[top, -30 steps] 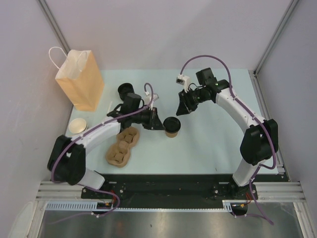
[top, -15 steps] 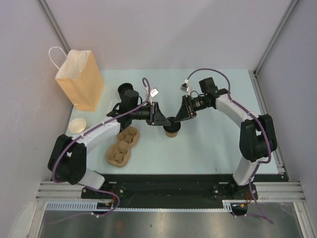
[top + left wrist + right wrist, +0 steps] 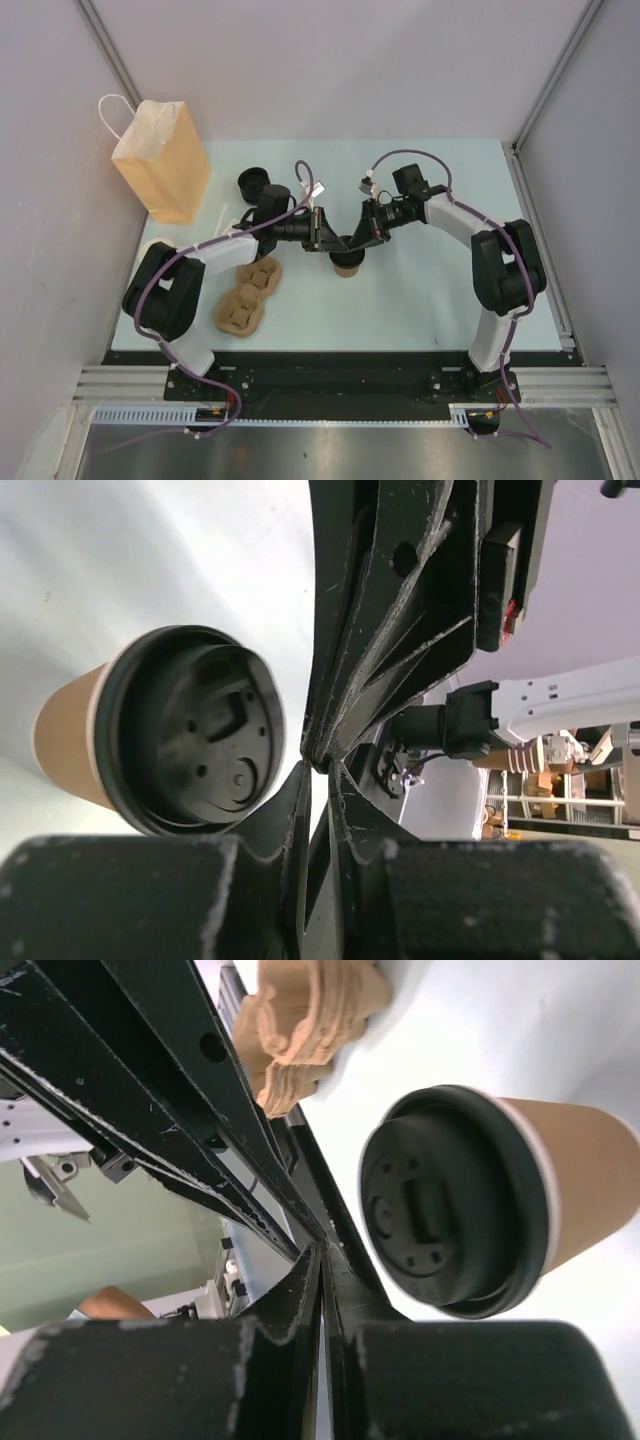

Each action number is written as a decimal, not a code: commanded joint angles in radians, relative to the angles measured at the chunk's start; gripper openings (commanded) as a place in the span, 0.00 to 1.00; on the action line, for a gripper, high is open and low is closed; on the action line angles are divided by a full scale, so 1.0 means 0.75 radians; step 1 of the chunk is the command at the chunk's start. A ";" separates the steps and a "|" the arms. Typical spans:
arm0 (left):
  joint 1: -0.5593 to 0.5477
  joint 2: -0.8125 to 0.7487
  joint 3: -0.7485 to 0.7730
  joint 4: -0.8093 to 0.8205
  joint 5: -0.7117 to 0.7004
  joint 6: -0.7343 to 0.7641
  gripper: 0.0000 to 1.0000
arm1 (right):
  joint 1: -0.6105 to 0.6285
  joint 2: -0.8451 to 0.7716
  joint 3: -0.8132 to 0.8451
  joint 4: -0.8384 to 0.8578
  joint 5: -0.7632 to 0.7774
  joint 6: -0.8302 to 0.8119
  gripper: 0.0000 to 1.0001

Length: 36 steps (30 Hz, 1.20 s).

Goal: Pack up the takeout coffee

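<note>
While it stands upright near the middle of the tabletop (image 3: 420, 300), the takeout coffee (image 3: 347, 264) is held by neither arm, and its black lid (image 3: 190, 745) is on. Just beside the lid, the left fingers (image 3: 288, 815) are pressed together with nothing between them. The right fingers (image 3: 298, 1295) are together too, also empty, and the two pairs of tips meet above the cup. A brown pulp cup carrier (image 3: 245, 295) lies near, to the left. The paper bag (image 3: 160, 160) stands well apart, at the far left.
</note>
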 commanded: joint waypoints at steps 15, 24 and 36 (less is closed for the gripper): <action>0.054 0.185 0.029 -0.083 -0.118 0.049 0.06 | -0.014 0.187 0.002 0.013 0.097 -0.011 0.02; 0.062 0.232 0.022 -0.110 -0.146 0.073 0.03 | -0.049 0.257 0.002 -0.005 0.152 -0.015 0.00; 0.064 0.215 0.033 -0.142 -0.163 0.102 0.03 | -0.051 0.332 0.002 -0.063 0.268 -0.069 0.00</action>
